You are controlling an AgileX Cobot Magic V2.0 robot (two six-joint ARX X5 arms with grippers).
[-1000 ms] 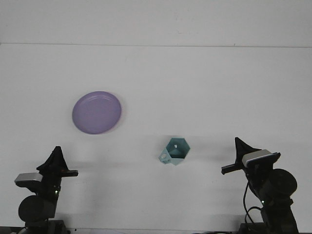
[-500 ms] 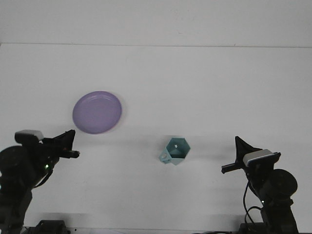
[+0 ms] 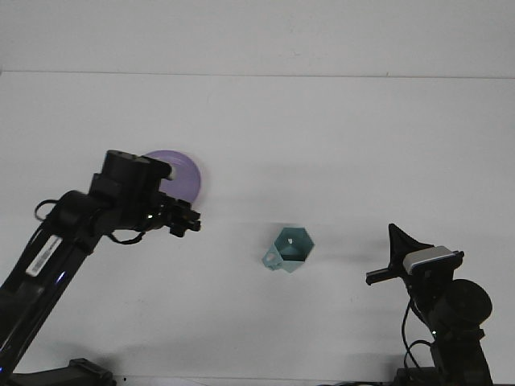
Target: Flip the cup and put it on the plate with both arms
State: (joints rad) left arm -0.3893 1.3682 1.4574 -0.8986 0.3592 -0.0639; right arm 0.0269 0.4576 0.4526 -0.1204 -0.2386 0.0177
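Observation:
A teal hexagonal cup (image 3: 290, 248) rests on the white table right of centre, with a small handle at its lower left. Whether its top face is the mouth or the base I cannot tell. The lilac plate (image 3: 187, 174) lies at the left, and my left arm covers most of it. My left gripper (image 3: 190, 223) hangs over the table just below and right of the plate, pointing right toward the cup, about a hand's width short of it. My right gripper (image 3: 388, 257) sits low at the right, well clear of the cup.
The white table (image 3: 322, 145) runs back to a pale wall edge at the far side. My left arm's elbow and cables (image 3: 56, 241) stretch across the lower left. The right arm's base (image 3: 451, 322) stands at the bottom right corner.
My left arm has risen from its rest pose at the bottom left and swung up and to the right, now covering part of the plate. The cup, plate and right arm have not moved.

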